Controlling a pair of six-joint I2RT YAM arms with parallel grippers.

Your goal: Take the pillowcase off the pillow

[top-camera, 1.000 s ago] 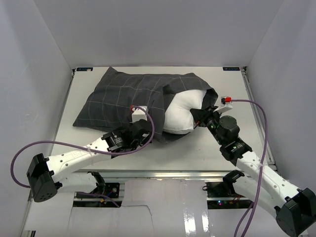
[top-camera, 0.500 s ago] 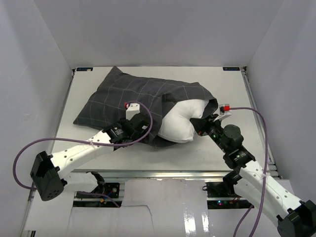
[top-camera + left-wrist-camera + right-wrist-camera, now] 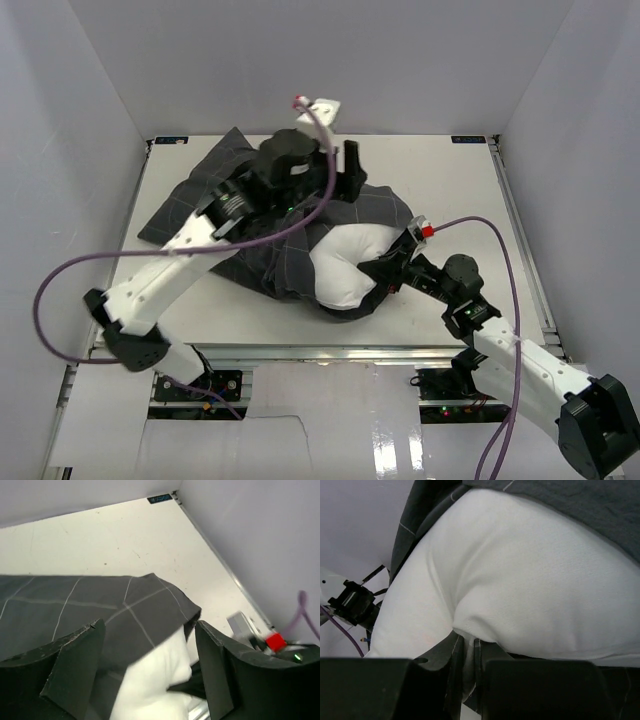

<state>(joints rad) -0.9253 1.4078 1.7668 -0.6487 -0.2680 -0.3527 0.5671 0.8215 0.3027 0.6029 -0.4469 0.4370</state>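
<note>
Left gripper (image 3: 148, 626) first: jaws spread wide, nothing between them, touching nothing. I'm hanging in the air over the cloth, and through the gap I look at a slant across the pillowcase (image 3: 75, 610) and the white bulge coming out of it. In the overhead view that same left gripper (image 3: 343, 180) is lifted over the 12 o'clock side of the bundle, with my arm arching across the dark fabric.

Now the right gripper (image 3: 465, 652): fingers drawn tight together, pinching a small fold of the pillow (image 3: 520, 580). White fabric is squeezed up between the two pads and the rest of the cushion swells above them. From overhead, my right gripper (image 3: 378, 280) bites the pillow's 4 o'clock edge, well above the table (image 3: 450, 180).

Outward from there: the pillow (image 3: 345, 265) sits near the middle of the table, toward the 5 o'clock side, its plump white end bared and facing my right arm. The pillowcase (image 3: 275, 265) covers the rest, its open mouth draped over the top of the pillow (image 3: 150, 680) at 12 to 2 o'clock, its wrinkled grey-checked length running off to 10 o'clock. A dark strip of it also curls under the white end at 6 o'clock. The pillow is partly out, partly sleeved.
</note>
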